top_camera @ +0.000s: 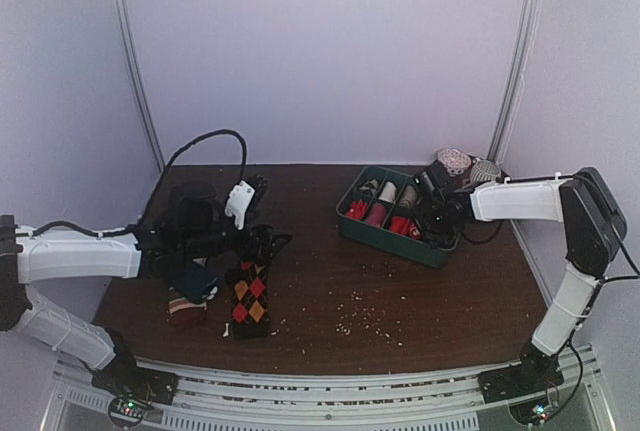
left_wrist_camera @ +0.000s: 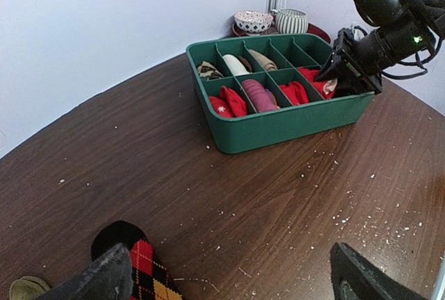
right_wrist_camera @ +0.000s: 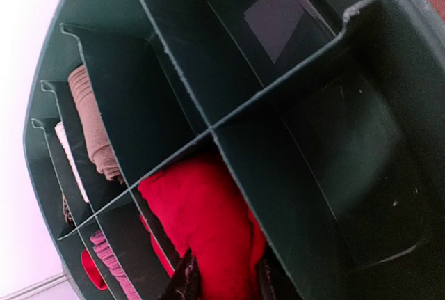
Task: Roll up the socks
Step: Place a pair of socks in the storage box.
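The black argyle sock (top_camera: 250, 296) lies flat on the table near the front left; its toe end (left_wrist_camera: 142, 265) shows beside my left finger (left_wrist_camera: 97, 279) in the left wrist view. My left gripper (left_wrist_camera: 229, 282) hovers open just above and behind it, with bare wood between the fingers. My right gripper (top_camera: 440, 219) reaches into the green tray (top_camera: 385, 243) and is shut on the red sock (right_wrist_camera: 208, 223), which sits bunched in a near-row compartment. The same red sock (left_wrist_camera: 321, 85) shows a beige edge under the right gripper.
The tray (left_wrist_camera: 278, 129) has several divided compartments, some holding rolled socks in red, pink, beige and white (left_wrist_camera: 259, 95). Two patterned bowls (top_camera: 468, 165) stand behind it at the back right. A pile of unrolled socks lies left of the argyle sock. Crumbs dot the table.
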